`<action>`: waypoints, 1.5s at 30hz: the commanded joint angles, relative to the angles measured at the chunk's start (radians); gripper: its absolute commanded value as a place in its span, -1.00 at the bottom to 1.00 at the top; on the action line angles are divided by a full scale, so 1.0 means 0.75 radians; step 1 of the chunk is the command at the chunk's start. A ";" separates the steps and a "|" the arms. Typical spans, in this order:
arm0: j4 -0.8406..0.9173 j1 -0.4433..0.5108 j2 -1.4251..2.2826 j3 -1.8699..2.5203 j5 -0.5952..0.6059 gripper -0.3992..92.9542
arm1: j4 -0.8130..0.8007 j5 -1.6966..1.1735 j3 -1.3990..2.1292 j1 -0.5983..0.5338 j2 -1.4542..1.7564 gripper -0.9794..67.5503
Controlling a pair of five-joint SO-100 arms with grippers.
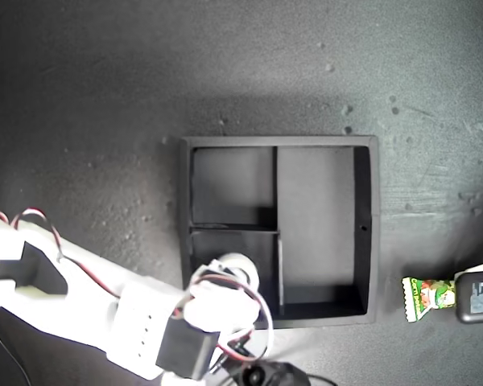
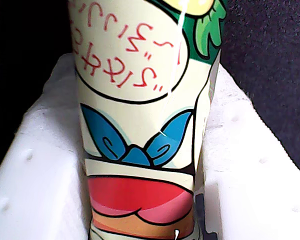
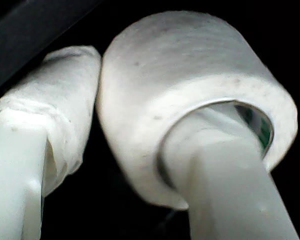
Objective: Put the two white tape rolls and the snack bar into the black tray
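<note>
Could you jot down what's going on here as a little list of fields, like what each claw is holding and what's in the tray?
first gripper: shut on the snack bar, at the exterior view's right edge
second gripper: shut on a tape roll, one finger through its hole, over the tray's small compartment nearest the exterior view's bottom
black tray: other compartments look empty
other tape roll: not seen

A dark grey, matte, grainy surface [image 1: 145, 104] is seen, in the background of the exterior view. Small pale specks and scuffs are scattered over it, most toward that view's upper right. Light is brighter toward the right, dimmer toward the upper left corner. No walls, windows or furniture are shown.
</note>
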 commanded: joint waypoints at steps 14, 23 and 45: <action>0.022 -0.053 0.495 0.125 0.086 -0.62 | 0.888 -0.988 -0.618 0.706 0.186 -0.98; 0.022 -0.247 0.972 0.309 0.180 -0.68 | 0.847 -1.340 -0.982 1.010 0.137 -0.98; 0.022 -0.205 1.583 1.119 -0.143 -0.76 | 1.174 0.393 -0.922 0.986 0.176 -0.98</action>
